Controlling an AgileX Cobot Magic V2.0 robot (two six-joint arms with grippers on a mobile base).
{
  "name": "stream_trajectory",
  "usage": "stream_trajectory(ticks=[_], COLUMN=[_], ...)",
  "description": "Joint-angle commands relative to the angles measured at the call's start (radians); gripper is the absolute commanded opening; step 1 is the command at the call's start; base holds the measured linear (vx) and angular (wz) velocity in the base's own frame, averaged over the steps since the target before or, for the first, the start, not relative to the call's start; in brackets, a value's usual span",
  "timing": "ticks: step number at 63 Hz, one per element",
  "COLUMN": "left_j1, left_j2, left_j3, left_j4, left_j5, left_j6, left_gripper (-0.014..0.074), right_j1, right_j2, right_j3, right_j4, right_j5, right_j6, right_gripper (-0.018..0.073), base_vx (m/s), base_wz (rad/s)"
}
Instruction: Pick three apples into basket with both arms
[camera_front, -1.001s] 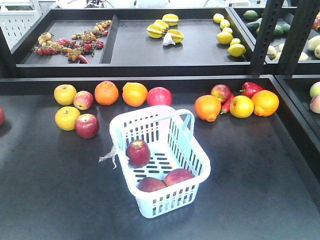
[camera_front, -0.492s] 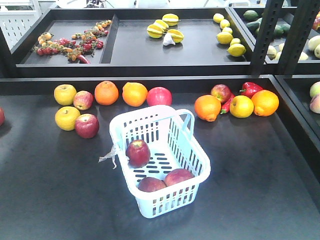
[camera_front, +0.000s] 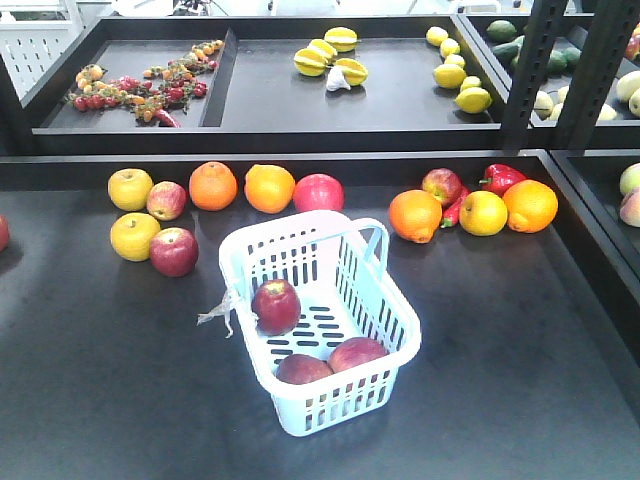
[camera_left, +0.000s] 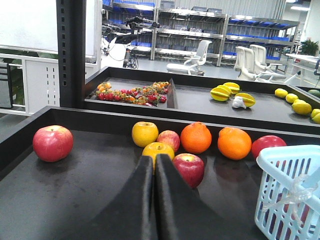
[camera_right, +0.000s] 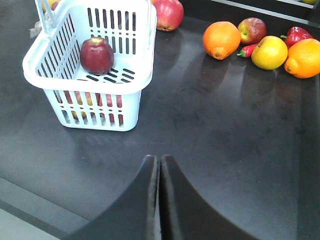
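Observation:
The pale blue basket (camera_front: 400, 330) stands in the middle of the black table. Three dark red apples lie in it: one (camera_front: 276, 305) at the far left, two (camera_front: 303, 369) (camera_front: 357, 353) side by side at the near end. The basket also shows in the right wrist view (camera_right: 135, 107) with one apple (camera_right: 97, 55) in plain sight, and its corner in the left wrist view (camera_left: 280, 200). My left gripper (camera_left: 153, 159) is shut and empty, left of the basket. My right gripper (camera_right: 159, 159) is shut and empty, near the table's front edge. Neither arm shows in the front view.
Left of the basket lie yellow fruits (camera_front: 134, 236), red apples (camera_front: 174, 251), oranges (camera_front: 213, 185) and a pink-red fruit (camera_front: 319, 193). At the right are an orange (camera_front: 415, 215), an apple (camera_front: 442, 186), a red pepper (camera_front: 501, 177). Raised back trays (camera_front: 350, 100) and black shelf posts (camera_front: 535, 50) stand behind.

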Motion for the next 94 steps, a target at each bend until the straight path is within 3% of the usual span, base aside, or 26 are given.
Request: stream_trajectory(ticks=[1, 6, 12, 19, 29, 46, 54, 66, 83, 94], left_j1=[0.002, 0.002, 0.002, 0.002, 0.002, 0.002, 0.002, 0.002, 0.002, 0.002], left_j2=[-0.015, -0.015, -0.015, -0.015, -0.015, -0.015, -0.015, -0.015, -0.015, -0.015], left_j3=[0.023, 0.023, 0.023, 0.023, 0.023, 0.023, 0.023, 0.023, 0.023, 0.023], left_j4=[-0.007, -0.007, -0.007, -0.007, -0.007, -0.007, -0.007, -0.007, -0.007, -0.007], left_j5=[-0.077, -0.077, -0.077, -0.077, -0.077, -0.077, -0.077, -0.077, -0.077, -0.077], left_j6=[-0.008, -0.008, -0.008, -0.008, -0.008, -0.008, -0.008, -0.008, -0.008, -0.008], left_gripper=[-0.0006, -0.0006, -0.0006, -0.0006, -0.0006, -0.0006, -0.0006, -0.0006, -0.0006, -0.0006], right_j1=[-0.006, -0.006, -0.013, -0.074, -0.174, -0.320, -0.320, -0.320, -0.320, -0.320], right_j2=[0.010, 0.010, 0.018, 0.029, -0.051, -0.218, -0.235, -0.243, -0.261, -0.261], right_j3=[-0.025, -0.025, -0.003, 0.112, 0.262, 0.410, 0.501, 0.496, 0.496, 0.496], right_j4=[-0.007, -0.033, -0.017, -0.020, -0.033, -0.060, -0.061, -0.085, -0.088, -0.146], right_j5=[-0.061, -0.102, -0.262, -0.402, -0.420, -0.482, -0.673, -0.818, -0.895, -0.903], right_j6=[-0.004, -0.006, 0.019, 0.027, 0.162, 0.255, 0.265, 0.239, 0.224, 0.224], right_gripper=[-0.0001, -0.0001, -0.0001, -0.0001, -0.0001, -0.0001, -0.0001, -0.0001, -0.0001, -0.0001], base_vx=[0.00, 0.00, 0.00, 0.00, 0.00, 0.00, 0.00, 0.00, 0.00, 0.00], base_wz=[0.00, 0.00, 0.00, 0.00, 0.00, 0.00, 0.00, 0.00, 0.00, 0.00])
